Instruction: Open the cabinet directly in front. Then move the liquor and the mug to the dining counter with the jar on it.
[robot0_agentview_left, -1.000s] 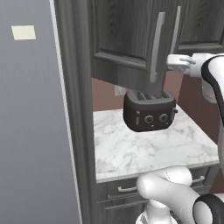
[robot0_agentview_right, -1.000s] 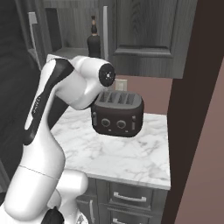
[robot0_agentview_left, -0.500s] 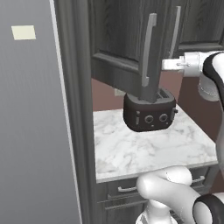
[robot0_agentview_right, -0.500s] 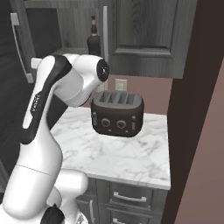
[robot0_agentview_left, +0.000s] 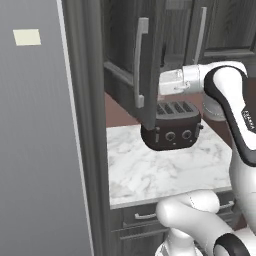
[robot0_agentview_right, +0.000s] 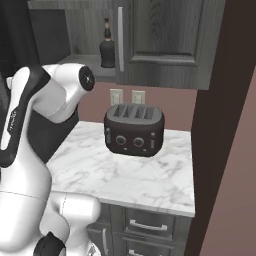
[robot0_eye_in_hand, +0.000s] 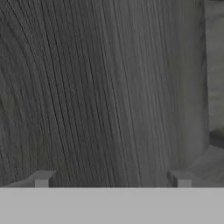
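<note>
Reaching up at cabinet height, the gripper (robot0_eye_in_hand: 113, 179) has its two fingers (robot0_eye_in_hand: 42, 178) spread wide with nothing between them; in the hand view the tips point straight at dark grey wood grain, the inner face of the cabinet (robot0_agentview_left: 127, 60) door, which lies just ahead of the fingers and spans the whole gap between them. Whether the tips touch the wood I cannot tell. To one side of the fingers in that view a lighter recessed strip of the door's frame runs along the edge.

From the left base view the left door stands swung out toward the camera, its long silver handle (robot0_agentview_left: 140, 62) on the near face, and the white hand goes in behind the door's far edge, so the fingers themselves are hidden there. The right door with its own bar handle (robot0_agentview_left: 199, 35) is closed, beyond the hand.

In the right base view the liquor (robot0_agentview_right: 106, 46) stands upright on the cabinet shelf, in the opened left compartment, well beyond the arm's elbow and next to a vertical silver handle (robot0_agentview_right: 120, 39). Below the fingers, a dark toaster (robot0_agentview_right: 134, 129) sits on the small marble counter (robot0_agentview_right: 150, 180), clear of the arm
</note>
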